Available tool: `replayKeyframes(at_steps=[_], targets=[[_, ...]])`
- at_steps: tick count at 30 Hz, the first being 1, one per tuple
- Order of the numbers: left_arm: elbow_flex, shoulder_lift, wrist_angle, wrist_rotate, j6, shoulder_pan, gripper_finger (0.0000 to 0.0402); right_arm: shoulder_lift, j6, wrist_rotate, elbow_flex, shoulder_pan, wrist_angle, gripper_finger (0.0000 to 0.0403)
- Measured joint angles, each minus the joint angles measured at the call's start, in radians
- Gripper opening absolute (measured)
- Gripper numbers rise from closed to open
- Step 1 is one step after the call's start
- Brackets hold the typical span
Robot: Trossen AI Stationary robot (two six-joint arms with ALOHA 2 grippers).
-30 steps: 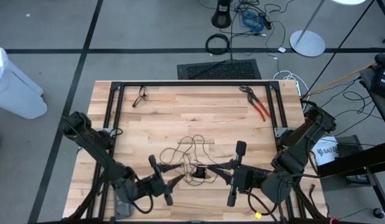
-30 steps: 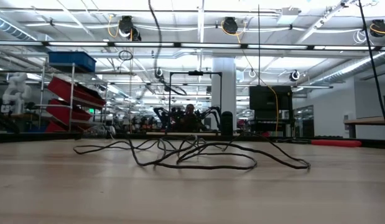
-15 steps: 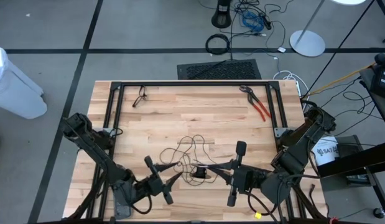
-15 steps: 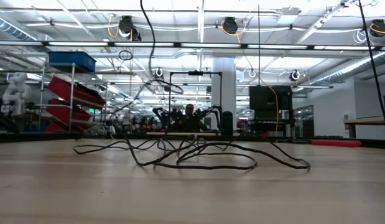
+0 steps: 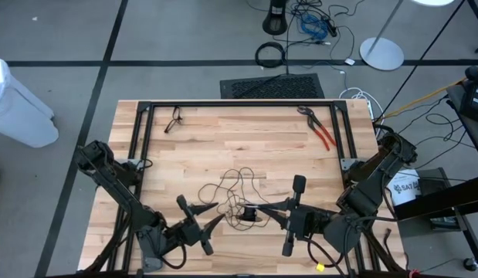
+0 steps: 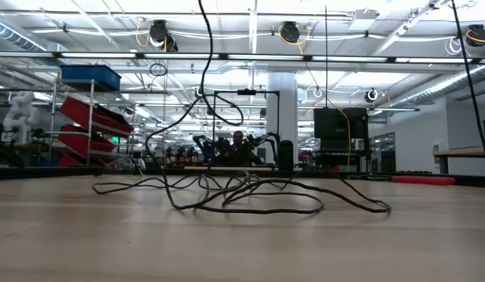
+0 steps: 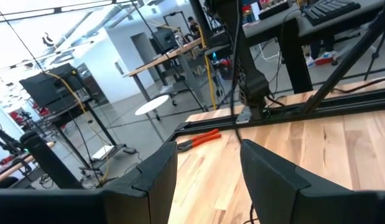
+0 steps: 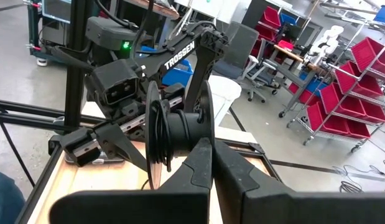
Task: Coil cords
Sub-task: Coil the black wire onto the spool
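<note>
A thin black cord [image 5: 237, 184] lies in a loose tangle on the wooden table's middle [image 6: 250, 205]. One strand [image 6: 204, 55] rises from it out of the top of the low view. My right gripper [image 5: 263, 211] is shut near the table's front edge, with a black spool with cord wound on it at its fingertips. My left gripper [image 5: 217, 220] faces it from the left, open. A dark strand [image 7: 237, 93] runs in line with the gap between its fingers [image 7: 208, 180]. My right gripper pinches the black spool between its two fingertips, coming level from the table's right. The spool is held off the table, and the rest of the cord trails down to the tangle. My left gripper: I cannot tell whether its fingers touch the strand.
Red-handled pliers [image 5: 322, 131] lie at the far right of the table, and a small dark object [image 5: 173, 121] at the far left. A black frame [image 5: 239, 103] borders the table. A thick black cable ring [image 5: 270, 54] lies on the floor beyond.
My left gripper has swung a little toward the table's left edge and turned slightly. The strand that rises from the tangle has shifted sideways in the low view and now bends into a wider curve. The tangle on the table has stayed where it was.
</note>
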Motion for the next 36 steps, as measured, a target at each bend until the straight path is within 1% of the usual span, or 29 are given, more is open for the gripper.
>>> replayKeyframes(at_steps=[2, 4, 10, 13, 15, 20, 33, 36], targets=[[0.000, 0.000, -0.004, 0.000, 0.000, 0.000, 0.0178, 0.000, 0.000, 0.000, 0.000, 0.000, 0.000, 0.0000], [0.000, 0.000, -0.004, 0.001, 0.000, 0.000, 0.0165, 0.000, 0.000, 0.000, 0.000, 0.000, 0.000, 0.0000], [0.000, 0.000, -0.026, 0.014, -0.001, 0.001, 0.0100, 0.000, 0.000, 0.000, 0.000, 0.000, 0.000, 0.0000], [0.000, 0.000, -0.027, 0.093, -0.003, 0.001, 0.0076, 0.000, 0.000, 0.000, 0.000, 0.000, 0.000, 0.0000], [0.000, 0.000, -0.027, 0.135, -0.022, 0.003, 0.0067, 0.000, 0.000, 0.000, 0.000, 0.000, 0.000, 0.0000], [0.000, 0.000, -0.033, 0.147, -0.054, 0.010, 0.0064, 0.000, 0.000, -0.001, 0.000, 0.000, 0.000, 0.0000], [0.000, 0.000, -0.033, 0.119, -0.055, 0.010, 0.0064, 0.000, 0.000, -0.001, 0.000, 0.000, 0.000, 0.0000], [0.000, 0.000, -0.035, 0.137, -0.056, 0.010, 0.0064, 0.000, 0.000, -0.001, 0.000, 0.000, 0.000, 0.0000]])
